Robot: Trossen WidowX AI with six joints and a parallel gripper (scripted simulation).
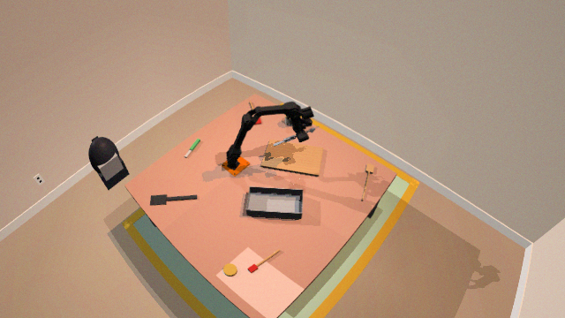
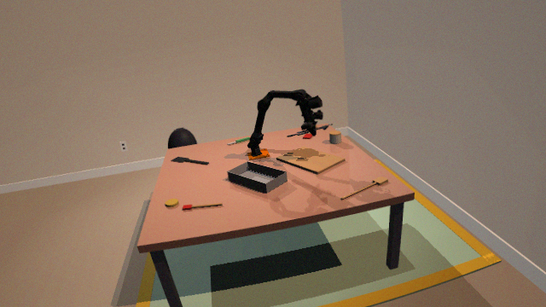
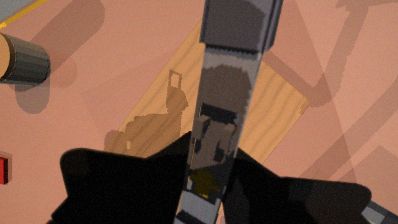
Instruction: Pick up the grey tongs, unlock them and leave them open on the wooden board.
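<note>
The grey tongs (image 1: 284, 141) (image 2: 326, 127) (image 3: 225, 85) are in the air above and behind the wooden board (image 1: 313, 155) (image 2: 328, 161) (image 3: 280, 105), lying nearly level with a slight tilt. My gripper (image 1: 302, 137) (image 2: 314, 132) (image 3: 205, 139) is shut on them around their middle. In the wrist view the tongs run as one long bar between the black fingers, with a wider dark block at the top. Whether their arms are locked or spread is not clear. The roasting tin (image 1: 274, 215) (image 2: 247, 181) stands in front of the board with nothing across it.
A can (image 2: 335, 137) (image 3: 30, 62) stands behind the board, near a red-headed spatula (image 1: 258, 120) (image 2: 307, 136) (image 3: 4, 170). A wooden spatula (image 1: 370, 169) (image 2: 380, 181) lies right, a black spatula (image 1: 159, 200) (image 2: 181, 160) left. A yellow disc (image 1: 229, 269) (image 2: 171, 203) lies at the front.
</note>
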